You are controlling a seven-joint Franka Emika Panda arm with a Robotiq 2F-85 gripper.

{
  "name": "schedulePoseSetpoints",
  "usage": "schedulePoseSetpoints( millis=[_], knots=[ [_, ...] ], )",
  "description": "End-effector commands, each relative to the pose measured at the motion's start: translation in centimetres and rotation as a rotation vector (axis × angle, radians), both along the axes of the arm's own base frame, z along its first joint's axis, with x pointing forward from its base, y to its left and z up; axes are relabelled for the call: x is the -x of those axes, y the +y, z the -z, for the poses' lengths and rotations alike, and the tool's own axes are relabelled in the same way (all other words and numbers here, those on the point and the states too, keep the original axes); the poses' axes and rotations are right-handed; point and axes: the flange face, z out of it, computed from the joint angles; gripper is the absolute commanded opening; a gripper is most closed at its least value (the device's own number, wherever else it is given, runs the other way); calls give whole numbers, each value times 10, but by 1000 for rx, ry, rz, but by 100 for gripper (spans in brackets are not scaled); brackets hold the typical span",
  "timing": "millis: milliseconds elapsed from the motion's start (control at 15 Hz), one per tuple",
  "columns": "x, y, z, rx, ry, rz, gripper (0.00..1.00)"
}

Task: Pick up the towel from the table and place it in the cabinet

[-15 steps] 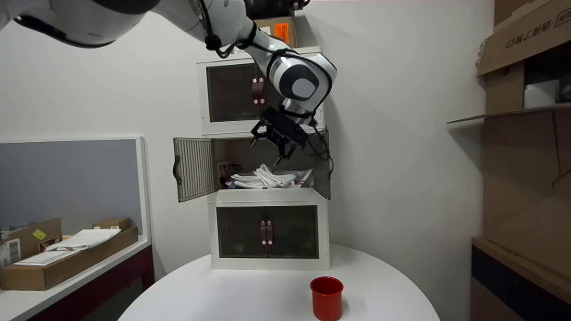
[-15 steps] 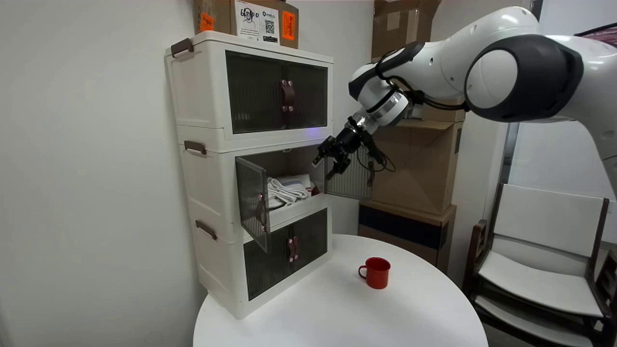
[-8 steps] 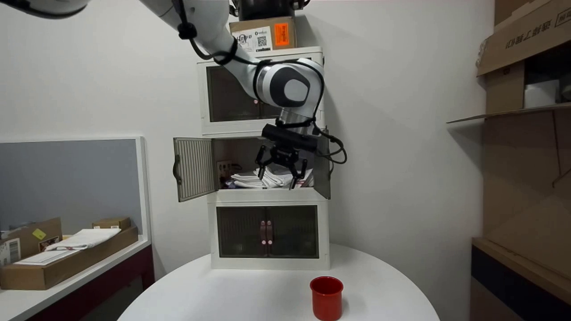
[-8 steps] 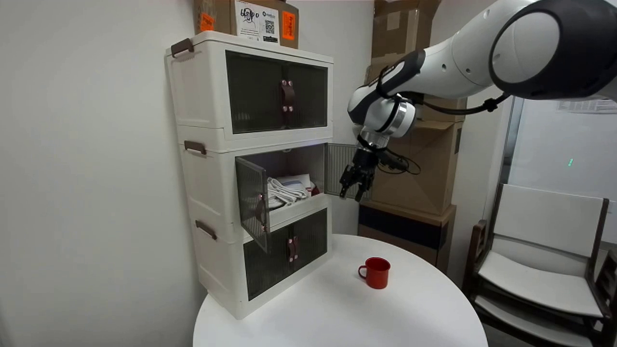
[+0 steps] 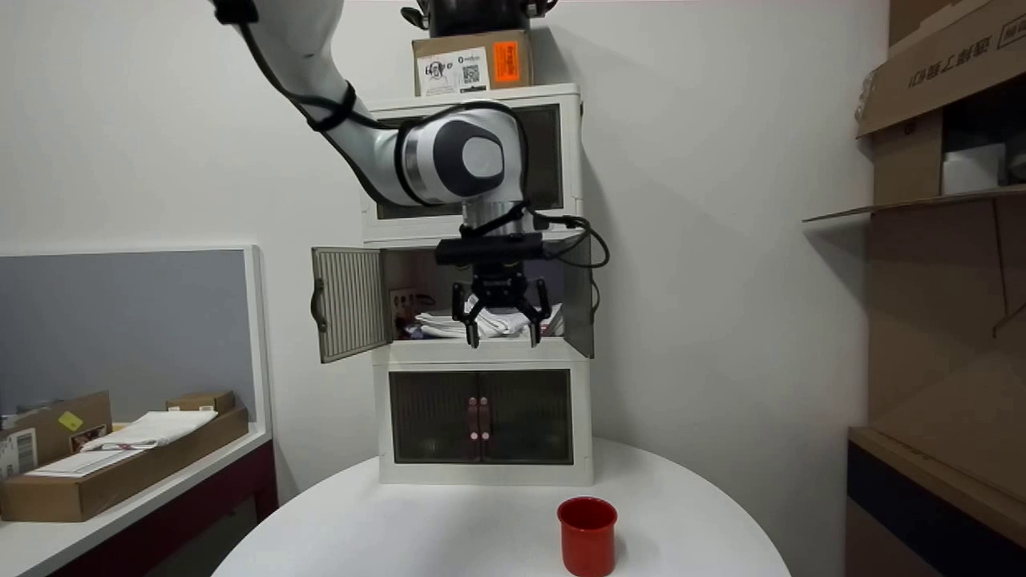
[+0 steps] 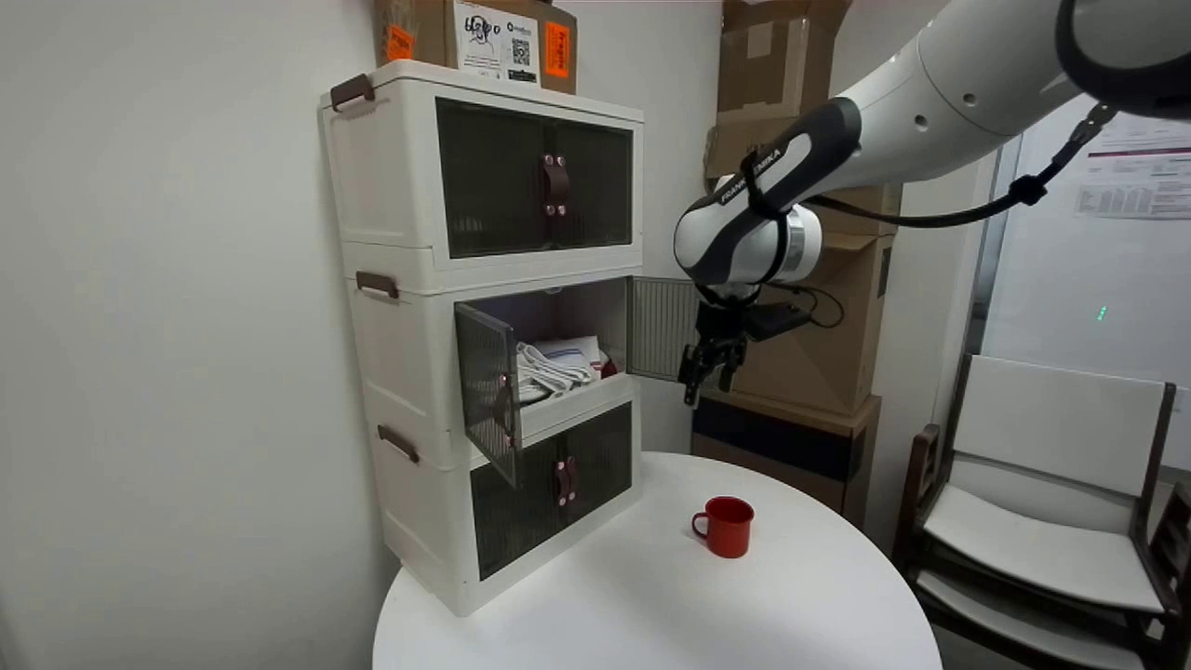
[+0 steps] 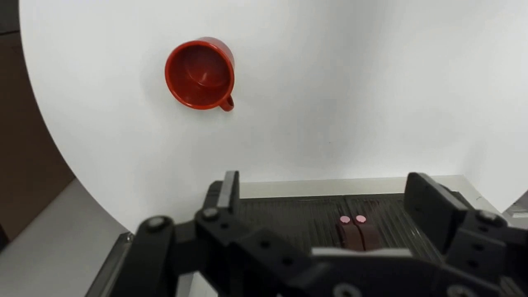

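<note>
1. The round table [image 6: 651, 605] has a smooth white top, a soft shadow falling across it in the wrist view.
2. A red mug [image 6: 729, 528] stands upright on that surface, apart from the cabinet [image 6: 400, 205].
3. The cabinet rises from the tabletop in three stacked white compartments; the top and bottom doors are closed, the middle pair swung wide.
4. The towel [image 6: 553, 370] lies in rumpled folds in the middle compartment, among other white cloth, near the front sill.
5. The gripper [image 5: 503, 338] hangs over the table in front of the cabinet, pointing down, its jaws spread well apart.
6. On the cabinet's roof sits a cardboard box [image 5: 471, 70], a black pot [image 5: 479, 18] above it, partly out of view.
7. In an exterior view, a white-topped desk [image 5: 28, 541] bears cartons [image 5: 164, 465], a folded white cloth [image 5: 152, 430] lying on the long one; a grey panel [image 5: 128, 320] stands behind.
8. Brown boxes [image 6: 809, 335] stack up beyond the table; a pale-seated chair [image 6: 1042, 549] stands nearby.
</note>
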Motion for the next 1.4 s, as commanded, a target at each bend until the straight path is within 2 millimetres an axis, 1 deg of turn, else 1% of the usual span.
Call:
schedulePoseSetpoints(
  millis=[0, 133, 333, 467, 667, 933, 1133, 1333],
  knots=[
    [34, 16, -23, -45, -13, 22, 100],
    [45, 25, -37, -135, -20, -1, 100],
    [60, 39, -63, -267, -36, -71, 100],
    [69, 46, -80, -295, -33, -137, 100],
    [83, 54, -102, -239, -10, -236, 100],
    [89, 64, -128, -131, -74, -331, 100],
    [95, 69, -144, -121, -153, -339, 100],
    [99, 65, -154, -89, -253, -299, 100]
  ],
)
